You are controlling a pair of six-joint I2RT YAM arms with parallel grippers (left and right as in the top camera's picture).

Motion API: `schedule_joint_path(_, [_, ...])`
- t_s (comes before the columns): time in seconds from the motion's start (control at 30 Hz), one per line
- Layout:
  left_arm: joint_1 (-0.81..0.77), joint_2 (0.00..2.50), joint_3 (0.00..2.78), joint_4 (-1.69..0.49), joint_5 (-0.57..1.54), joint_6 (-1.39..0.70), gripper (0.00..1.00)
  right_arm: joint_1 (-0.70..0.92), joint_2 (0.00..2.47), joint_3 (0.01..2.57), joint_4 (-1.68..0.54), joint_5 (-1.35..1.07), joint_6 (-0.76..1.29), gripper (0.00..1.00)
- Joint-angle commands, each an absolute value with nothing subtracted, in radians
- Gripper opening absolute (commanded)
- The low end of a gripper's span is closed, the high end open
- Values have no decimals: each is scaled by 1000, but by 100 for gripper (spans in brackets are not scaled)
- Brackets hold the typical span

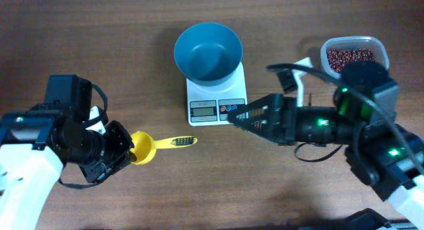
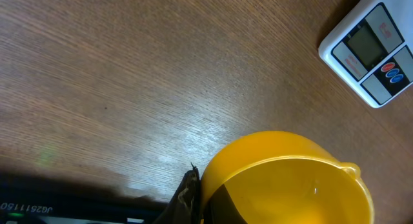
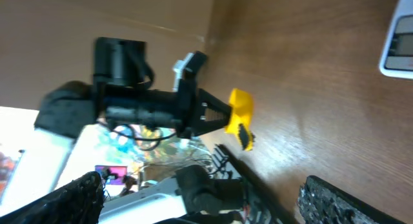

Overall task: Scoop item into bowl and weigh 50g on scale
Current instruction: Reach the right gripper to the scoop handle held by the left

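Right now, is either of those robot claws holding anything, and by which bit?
The left gripper is shut on the yellow scoop, gripping it at the cup end, with the handle sticking out free. The right gripper is open and empty.

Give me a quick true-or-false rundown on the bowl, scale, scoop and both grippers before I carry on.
1. The blue bowl sits on the white scale. True.
2. The blue bowl already holds beans. False: it is empty; the beans are in the clear tub.
3. The left gripper is shut on the yellow scoop. True.
4. The yellow scoop is loaded with beans. False: in the left wrist view its cup looks empty.
5. The right gripper is shut on the white scale. False: it is open and holds nothing, well above the table.
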State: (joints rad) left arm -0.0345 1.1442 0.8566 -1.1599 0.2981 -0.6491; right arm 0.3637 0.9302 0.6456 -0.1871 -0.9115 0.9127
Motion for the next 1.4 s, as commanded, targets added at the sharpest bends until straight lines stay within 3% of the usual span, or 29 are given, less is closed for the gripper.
schedule_joint_path(0.0, [-38, 1139, 865, -1160, 288, -658, 0, 509, 1009, 669, -190, -697, 901, 99])
schedule_joint_path(0.17, [-38, 1139, 865, -1160, 292, -659, 0, 662, 1151, 669, -68, -634, 927, 98])
schedule_joint_path(0.23, [-38, 1139, 865, -1160, 292, -659, 0, 715, 1192, 669, -2, -611, 952, 89])
schedule_joint_path(0.33, [-38, 1139, 865, -1160, 308, -659, 0, 783, 1245, 669, 80, -561, 963, 84])
schedule_joint_path(0.37, [-39, 1139, 865, -1160, 315, -659, 0, 798, 1258, 669, 87, -540, 985, 75])
schedule_joint_path(0.43, [-91, 1139, 865, -1153, 318, -659, 0, 801, 1279, 669, 87, -537, 1031, 65])
schedule_joint_path(0.67, [-187, 1139, 865, -1105, 318, -727, 0, 801, 1282, 669, 87, -532, 1094, 43])
schedule_joint_path(0.97, [-234, 1139, 865, -1092, 318, -792, 0, 812, 1282, 669, 86, -534, 1093, 37])
schedule_joint_path(1.17, [-283, 1139, 865, -1073, 306, -793, 0, 812, 1282, 668, 80, -534, 1093, 27])
schedule_joint_path(1.37, [-283, 1139, 865, -1079, 265, -792, 0, 812, 1282, 668, 41, -533, 1093, 26])
